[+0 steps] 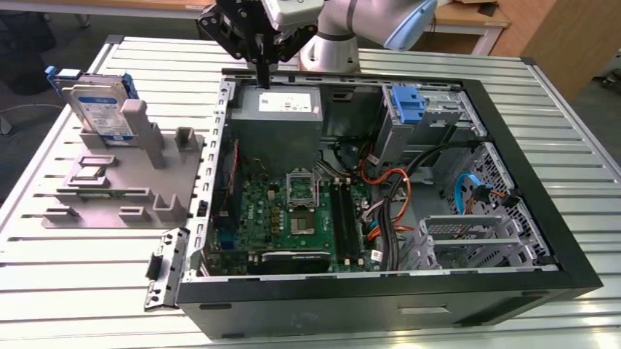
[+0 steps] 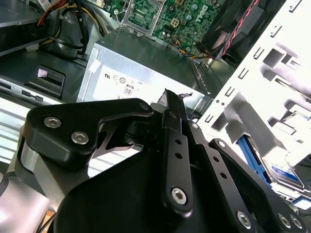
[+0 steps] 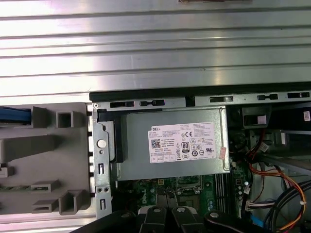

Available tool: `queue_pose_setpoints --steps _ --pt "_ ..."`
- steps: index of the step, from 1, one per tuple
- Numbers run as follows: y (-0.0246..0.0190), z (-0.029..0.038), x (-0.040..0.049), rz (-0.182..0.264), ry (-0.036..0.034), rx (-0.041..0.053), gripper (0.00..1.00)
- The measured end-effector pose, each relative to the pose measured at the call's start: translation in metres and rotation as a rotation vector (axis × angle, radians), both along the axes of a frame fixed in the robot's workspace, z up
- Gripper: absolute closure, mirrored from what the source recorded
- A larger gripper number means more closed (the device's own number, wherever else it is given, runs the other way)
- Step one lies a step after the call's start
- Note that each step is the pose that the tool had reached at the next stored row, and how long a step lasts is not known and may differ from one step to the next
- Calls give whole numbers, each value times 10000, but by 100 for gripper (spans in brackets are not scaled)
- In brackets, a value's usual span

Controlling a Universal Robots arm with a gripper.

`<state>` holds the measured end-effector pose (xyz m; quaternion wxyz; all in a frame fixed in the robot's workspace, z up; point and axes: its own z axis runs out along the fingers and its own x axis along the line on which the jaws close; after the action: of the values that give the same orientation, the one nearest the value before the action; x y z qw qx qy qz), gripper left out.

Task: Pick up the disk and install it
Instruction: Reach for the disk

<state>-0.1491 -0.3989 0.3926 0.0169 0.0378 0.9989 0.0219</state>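
At the exterior view's left the disk [image 1: 97, 109] stands on edge in a grey holder [image 1: 116, 182] on the slatted tabletop [image 1: 78, 262] — well apart from the gripper [image 1: 262, 82]. The gripper hangs to its right, over the far edge of the open computer case [image 1: 339, 313], its fingers [image 1: 262, 69] together on nothing, with the tips just above the grey power supply [image 1: 281, 105].

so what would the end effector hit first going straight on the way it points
Likely the power supply: the end effector points down just above its top, though the gap is unclear.
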Motion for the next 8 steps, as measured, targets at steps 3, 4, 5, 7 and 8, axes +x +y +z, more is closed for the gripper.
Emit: queue_pose_setpoints --steps 3,4,5,7,8 --pt "0 0 0 0 1 -1 90" --pt "0 0 0 0 1 -1 90" --pt "0 0 -1 0 1 0 90" --pt "0 0 -9 -2 1 0 90" --pt "-1 1 -19 -2 2 -1 90"
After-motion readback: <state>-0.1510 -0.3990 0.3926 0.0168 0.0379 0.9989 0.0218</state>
